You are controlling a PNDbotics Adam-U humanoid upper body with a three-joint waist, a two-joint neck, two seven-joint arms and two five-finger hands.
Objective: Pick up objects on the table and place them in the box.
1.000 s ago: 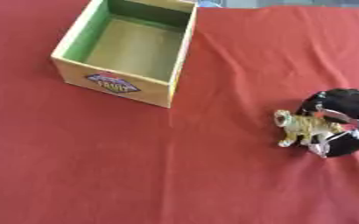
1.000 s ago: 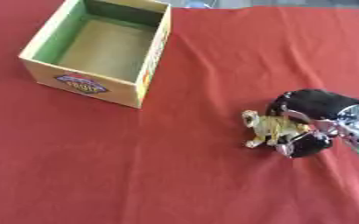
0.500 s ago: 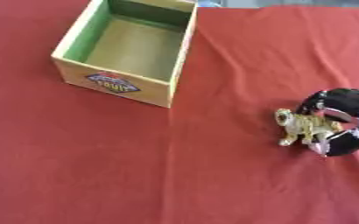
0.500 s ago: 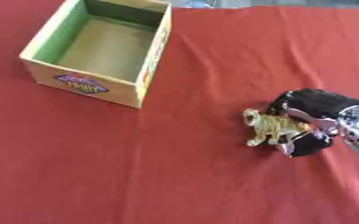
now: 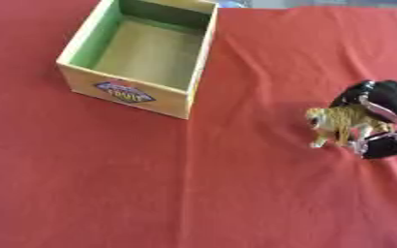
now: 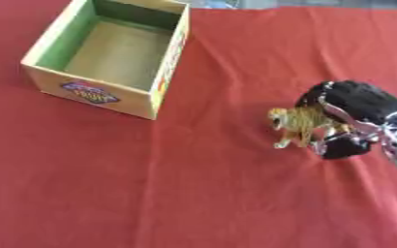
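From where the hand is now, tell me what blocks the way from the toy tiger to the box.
Nothing visible does. The right hand is curled round the toy tiger, and only bare red tablecloth lies between it and the open box, which looks empty.

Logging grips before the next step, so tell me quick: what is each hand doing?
Left hand: not in view.
Right hand: fingers curled round the toy tiger just above the red cloth.

right robot hand (image 6: 354,118) | closed round toy tiger (image 6: 299,125) | lifted slightly since 1 s ago
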